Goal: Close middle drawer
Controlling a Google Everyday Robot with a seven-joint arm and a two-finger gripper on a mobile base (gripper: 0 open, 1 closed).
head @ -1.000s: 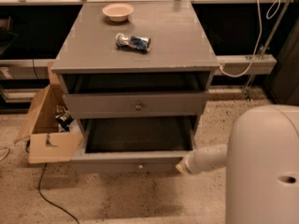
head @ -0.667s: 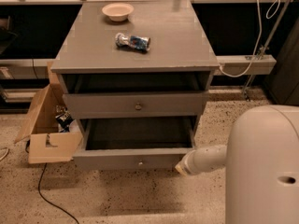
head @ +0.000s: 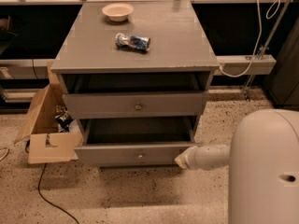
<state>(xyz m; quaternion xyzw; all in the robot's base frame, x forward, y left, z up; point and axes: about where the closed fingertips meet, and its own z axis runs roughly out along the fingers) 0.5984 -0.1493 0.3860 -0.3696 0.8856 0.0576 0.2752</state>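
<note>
The middle drawer is the low, wide grey front with a small brass knob. It stands pulled out from the grey cabinet, with its dark inside showing. My gripper is at the end of the white arm that reaches in from the right. It sits against the right end of that drawer's front. The taller-fronted top drawer above is pulled out a little too. The lowest drawer is hidden under the middle one.
A small bowl and a crumpled packet lie on the cabinet top. An open cardboard box stands at the cabinet's left, with a black cable on the speckled floor. My white body fills the lower right.
The middle drawer's front has moved back towards the cabinet, with less of its inside showing. My arm's end has followed it inwards.
</note>
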